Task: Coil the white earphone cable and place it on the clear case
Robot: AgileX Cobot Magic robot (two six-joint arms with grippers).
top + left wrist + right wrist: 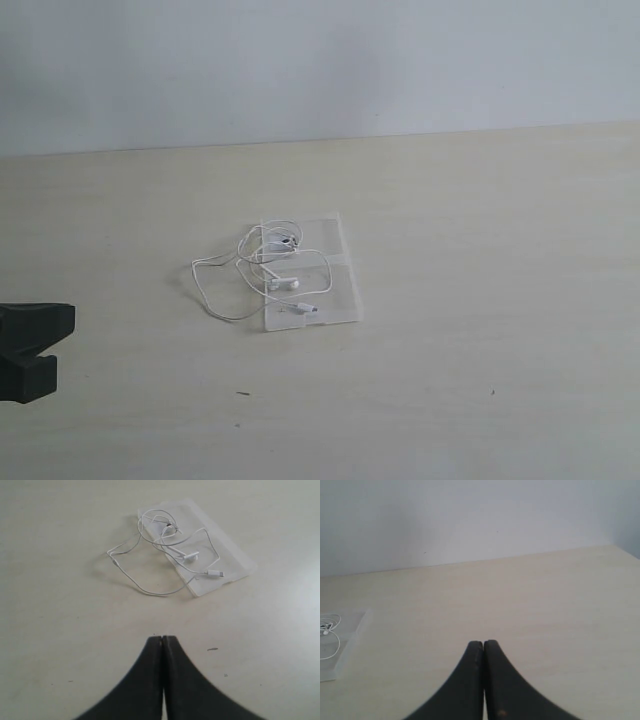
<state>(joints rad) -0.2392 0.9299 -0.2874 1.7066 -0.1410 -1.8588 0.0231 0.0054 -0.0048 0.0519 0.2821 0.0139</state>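
Cable [191,556] sprawls ahead of left pincer [163,640], partly on case [226,545], one loop off it. Left pincer, right pincer [483,644]: tips pressed together, empty. Risk: tugging thin wire drags light case.

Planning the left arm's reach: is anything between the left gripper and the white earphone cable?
Nothing visible: only bare table separates the left gripper from the white earphone cable, lying partly on the clear case.

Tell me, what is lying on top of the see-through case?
The white earphone cable lies on the clear case: both earbuds and the plug end rest there, loosely tangled. Part of it spills onto the table. Through the case only table shows; nothing seems hidden.
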